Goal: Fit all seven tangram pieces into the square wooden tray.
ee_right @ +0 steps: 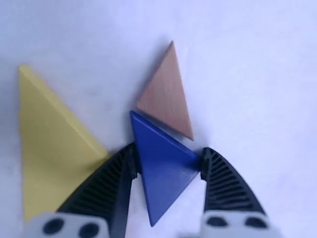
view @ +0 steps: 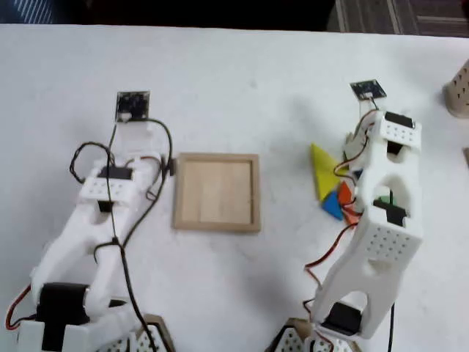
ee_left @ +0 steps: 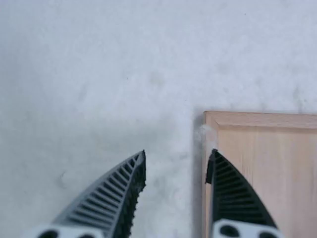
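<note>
The square wooden tray (view: pixel 216 192) lies empty at the table's middle. My left gripper (ee_left: pixel 176 161) is open and straddles the tray's left rim (ee_left: pixel 210 144) near a corner, one finger over the tray floor and the other over the table. In the right wrist view, my right gripper (ee_right: pixel 168 156) is shut on a blue triangle (ee_right: pixel 161 173), one finger touching each side. A yellow triangle (ee_right: pixel 47 144) lies beside it and a brown triangle (ee_right: pixel 166 96) touches the blue one's tip. From above, the yellow triangle (view: pixel 322 169), a blue piece (view: pixel 332 207) and an orange piece (view: pixel 344 194) lie beside the right arm, partly hidden by it.
A green piece (view: pixel 385 198) peeks through the right arm's frame. A beige perforated object (view: pixel 458 92) stands at the table's right edge. Loose cables (view: pixel 88 158) trail around the left arm. White table stretches beyond the tray toward the far edge.
</note>
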Robot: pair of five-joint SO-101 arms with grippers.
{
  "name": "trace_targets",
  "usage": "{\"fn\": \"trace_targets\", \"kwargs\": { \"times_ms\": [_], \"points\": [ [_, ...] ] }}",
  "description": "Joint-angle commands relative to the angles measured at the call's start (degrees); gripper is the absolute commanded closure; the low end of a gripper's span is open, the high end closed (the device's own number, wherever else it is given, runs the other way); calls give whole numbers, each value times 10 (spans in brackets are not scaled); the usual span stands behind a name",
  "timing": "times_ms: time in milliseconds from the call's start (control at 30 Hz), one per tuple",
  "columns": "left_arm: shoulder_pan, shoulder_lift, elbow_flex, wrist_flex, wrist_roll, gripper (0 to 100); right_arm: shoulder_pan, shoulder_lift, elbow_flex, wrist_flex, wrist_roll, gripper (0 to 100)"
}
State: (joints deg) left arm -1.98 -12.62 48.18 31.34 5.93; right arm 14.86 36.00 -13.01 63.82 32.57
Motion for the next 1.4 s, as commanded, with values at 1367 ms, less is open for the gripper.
{"fn": "trace_targets", "kwargs": {
  "times_ms": [1367],
  "points": [
    [-6,-28,-5,-10,-8,789,-18,-354,252,95,-42,747]
  ]
}}
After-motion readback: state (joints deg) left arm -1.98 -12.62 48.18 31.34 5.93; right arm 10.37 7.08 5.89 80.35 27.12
